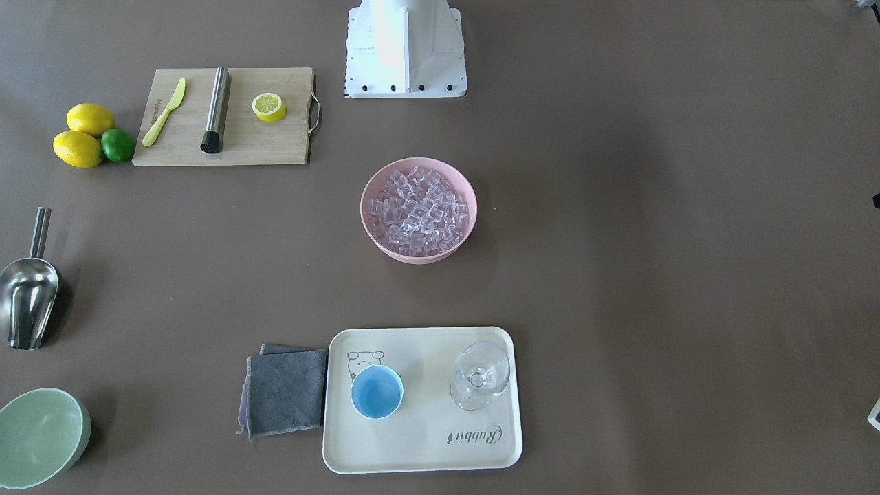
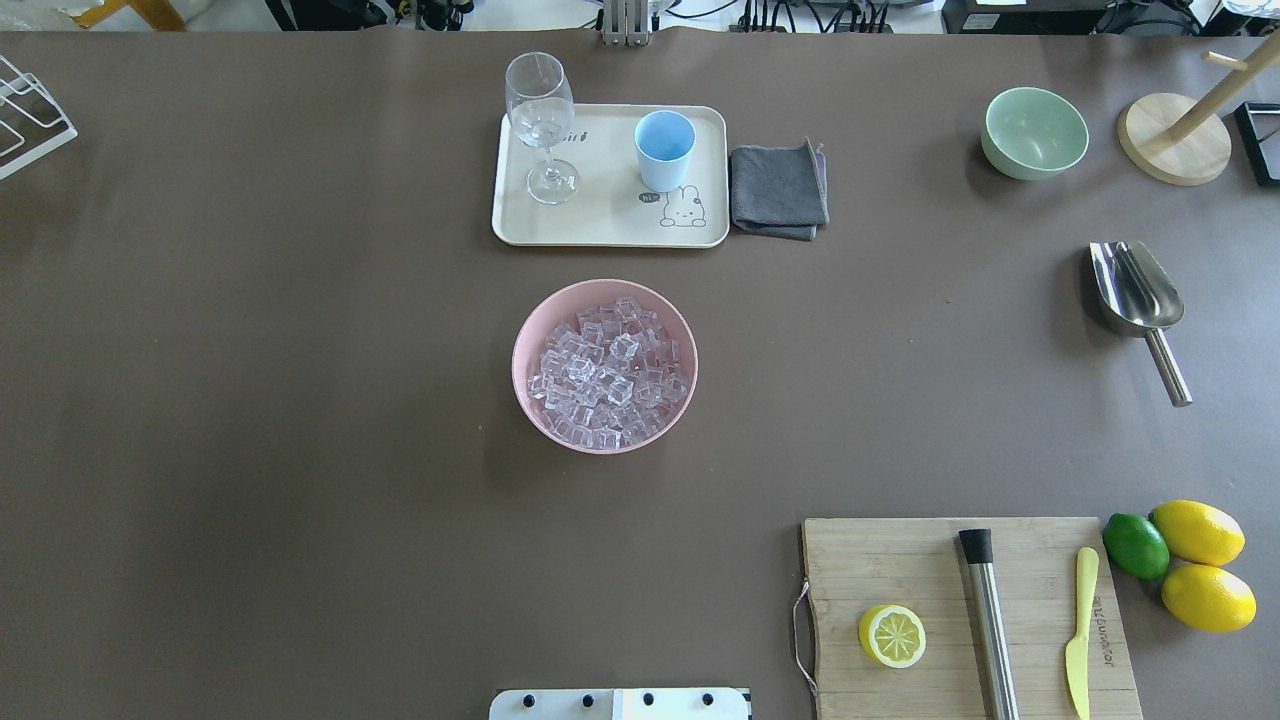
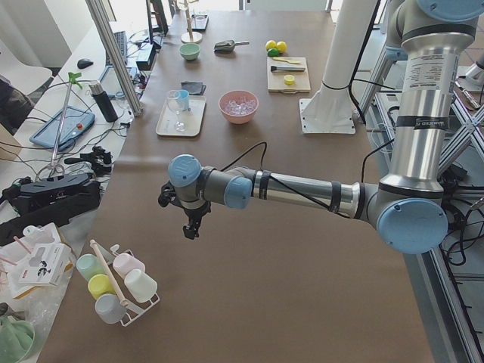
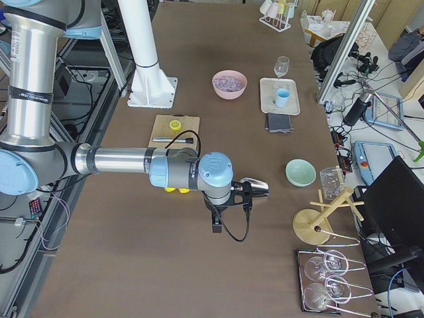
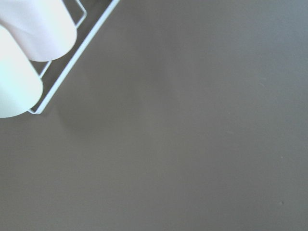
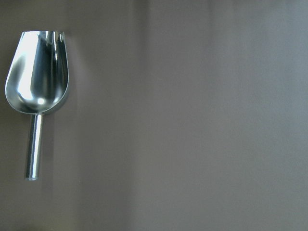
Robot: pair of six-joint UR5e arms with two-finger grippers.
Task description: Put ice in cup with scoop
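The ice fills a pink bowl at the table's middle; it also shows in the front view. The light-blue cup stands upright and empty on a cream tray, beyond the bowl. The steel scoop lies flat on the table far to my right, handle toward me; the right wrist view shows it at upper left. My right gripper hangs above the table near the scoop. My left gripper hangs over bare table far left. Both are open.
A stemmed glass shares the tray, with a grey cloth beside it. A green bowl and a wooden stand are far right. A cutting board holds a lemon half, a steel cylinder and a yellow knife. A cup rack is near my left wrist.
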